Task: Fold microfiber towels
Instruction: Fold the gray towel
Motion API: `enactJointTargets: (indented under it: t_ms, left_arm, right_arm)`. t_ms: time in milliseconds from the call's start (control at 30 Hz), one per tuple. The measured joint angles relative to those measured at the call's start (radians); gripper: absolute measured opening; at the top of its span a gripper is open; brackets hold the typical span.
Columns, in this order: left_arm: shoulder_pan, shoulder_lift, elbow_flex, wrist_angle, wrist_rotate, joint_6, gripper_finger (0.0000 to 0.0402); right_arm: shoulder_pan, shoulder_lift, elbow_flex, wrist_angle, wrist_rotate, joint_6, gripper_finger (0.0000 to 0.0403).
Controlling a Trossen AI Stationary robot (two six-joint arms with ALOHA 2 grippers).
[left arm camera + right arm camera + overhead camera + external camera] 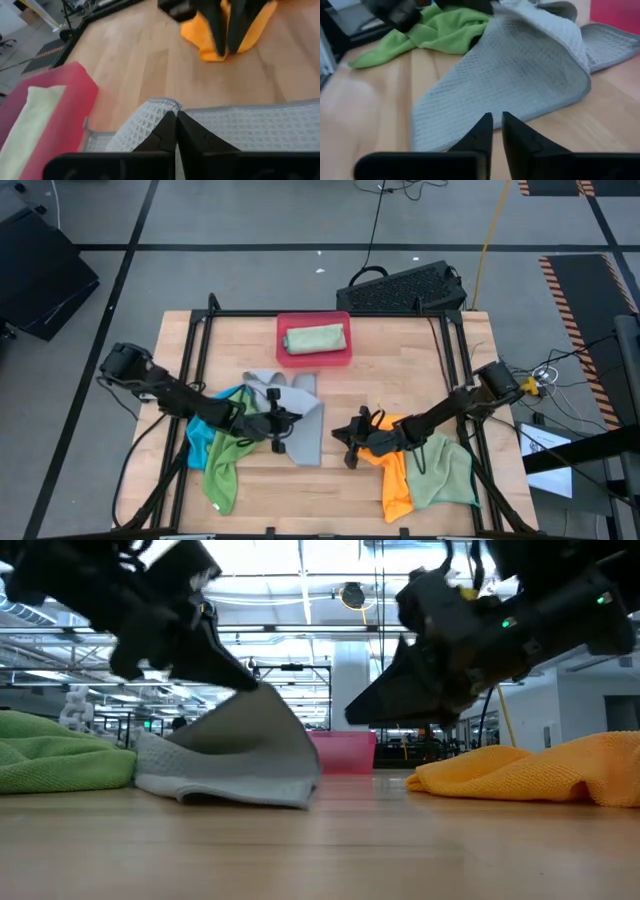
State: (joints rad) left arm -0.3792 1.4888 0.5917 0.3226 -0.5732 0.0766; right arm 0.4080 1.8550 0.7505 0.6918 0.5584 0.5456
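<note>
Grey towel (296, 418) at table centre, pinched by the closed left gripper (281, 423) at a raised fold, long axis running near to far. Right gripper (350, 442) just right of its edge, nothing held, fingers barely parted, pointing left at it. Left arm nearer. Orange towel (393, 470) behind the right gripper.

The left gripper (283, 420) pinches the grey towel (300, 418) mid-table; the right gripper (350, 442) hovers just beside it. A folded green towel (315, 338) lies in the red tray (312, 360).
</note>
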Motion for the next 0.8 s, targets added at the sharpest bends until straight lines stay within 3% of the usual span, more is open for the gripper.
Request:
enactJointTargets:
  t_ms: [200, 467, 633, 733, 800]
  left_arm:
    - [-0.064, -0.066, 0.027, -0.011, -0.004, -0.003, 0.0009]
    - [-0.114, -0.085, 0.027, -0.031, -0.004, -0.009, 0.0009]
    - [-0.115, -0.085, 0.027, -0.028, -0.003, -0.038, 0.0005]
    - [-0.12, -0.085, 0.027, -0.01, 0.001, -0.041, 0.0005]
    - [-0.121, -0.085, 0.027, 0.005, 0.005, -0.041, 0.0011]
  right_arm:
    - [-0.014, 0.101, 0.128, 0.0, 0.057, -0.141, 0.0095]
    - [0.002, 0.117, 0.297, 0.0, 0.262, -0.434, 0.0164]
    - [0.007, 0.117, 0.34, -0.004, 0.251, -0.566, 0.0188]
    - [0.001, 0.117, 0.34, -0.005, 0.239, -0.604, 0.0183]
    - [-0.01, 0.117, 0.34, -0.008, 0.178, -0.62, 0.0172]
